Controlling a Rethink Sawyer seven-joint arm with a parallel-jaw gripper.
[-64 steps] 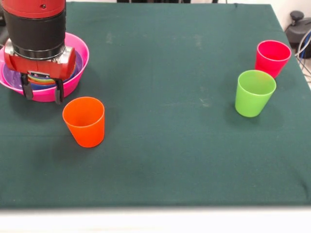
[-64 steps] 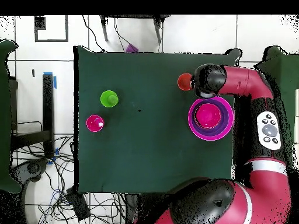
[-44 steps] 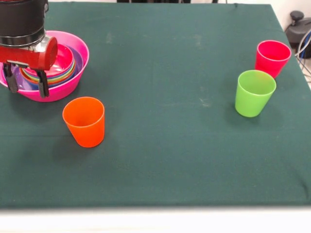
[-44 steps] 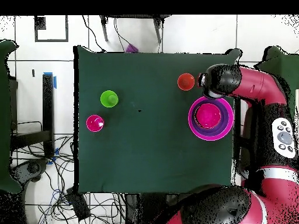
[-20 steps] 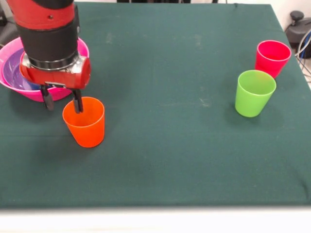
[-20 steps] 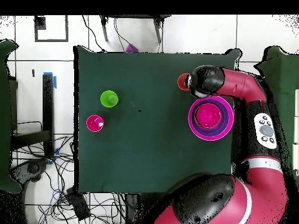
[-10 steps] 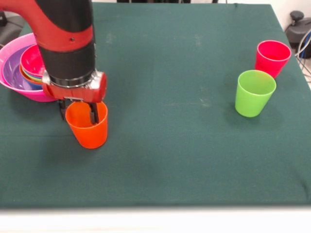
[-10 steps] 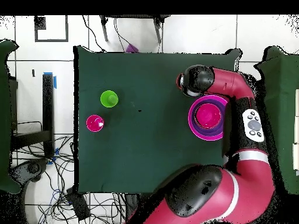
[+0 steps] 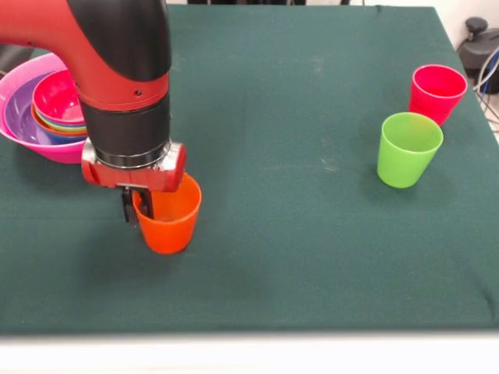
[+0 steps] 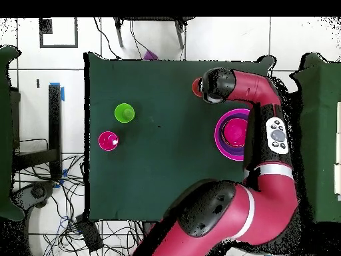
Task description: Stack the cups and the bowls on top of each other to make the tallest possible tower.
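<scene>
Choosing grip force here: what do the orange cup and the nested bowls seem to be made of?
The orange cup looks like thin matte plastic: uniform colour, slightly translucent wall. The nested bowls look like glossy hard plastic, with bright highlights on their rims. Neither can be confirmed by sight.

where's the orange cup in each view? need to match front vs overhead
Front view: orange cup sits lower left, right under the hand, one finger inside its rim.
Overhead view: only a sliver of the orange cup shows upper right of centre, beside the arm's wrist.
Shared landmark: the nested bowls nearby.
</scene>
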